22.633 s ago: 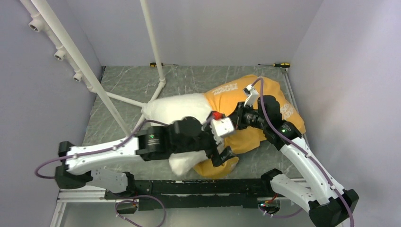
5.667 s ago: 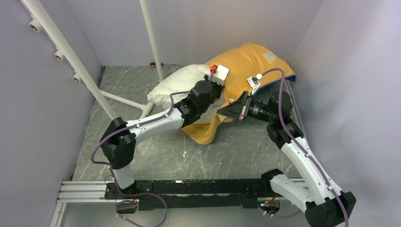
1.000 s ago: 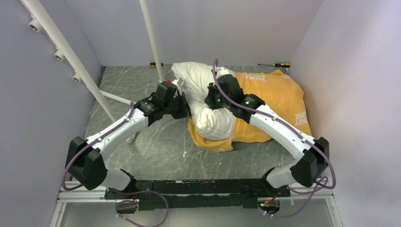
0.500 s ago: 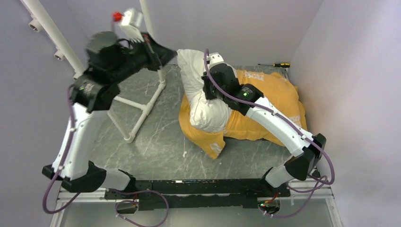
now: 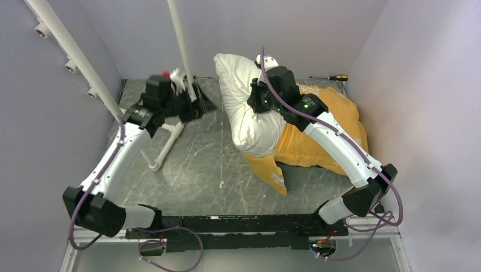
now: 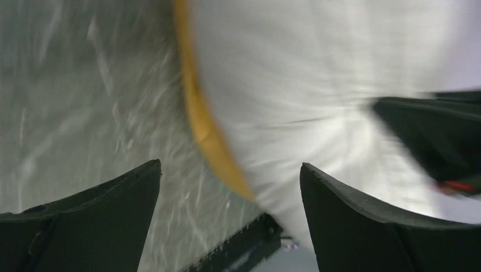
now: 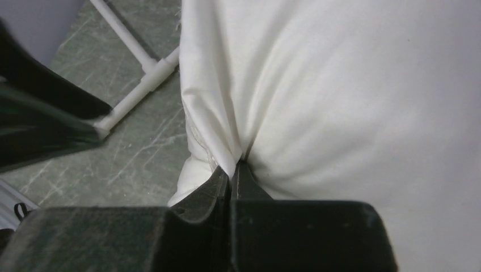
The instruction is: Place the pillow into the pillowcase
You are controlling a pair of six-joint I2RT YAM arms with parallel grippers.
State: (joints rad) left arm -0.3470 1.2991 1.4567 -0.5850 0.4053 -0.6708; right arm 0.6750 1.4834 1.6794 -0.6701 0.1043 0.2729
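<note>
The plump white pillow (image 5: 247,107) stands lifted at the back, its lower part inside the yellow-orange pillowcase (image 5: 317,136). My right gripper (image 5: 258,96) is shut on a pinch of pillow fabric; the right wrist view shows its jaws closed on a white fold (image 7: 230,161). My left gripper (image 5: 195,105) is open and empty, left of the pillow over the table; its view shows the pillow (image 6: 317,85) and the pillowcase's orange edge (image 6: 207,136) beyond its spread jaws, blurred.
A white pipe frame (image 5: 170,133) stands on the grey marbled table (image 5: 198,170) by my left gripper, also in the right wrist view (image 7: 142,73). A screwdriver (image 5: 334,77) lies at the back wall. Walls close in on both sides.
My left arm has swung down from high at the back left towards the table beside the pipe frame. My right gripper has lifted the pillow slightly up and back, dragging the pillowcase along.
</note>
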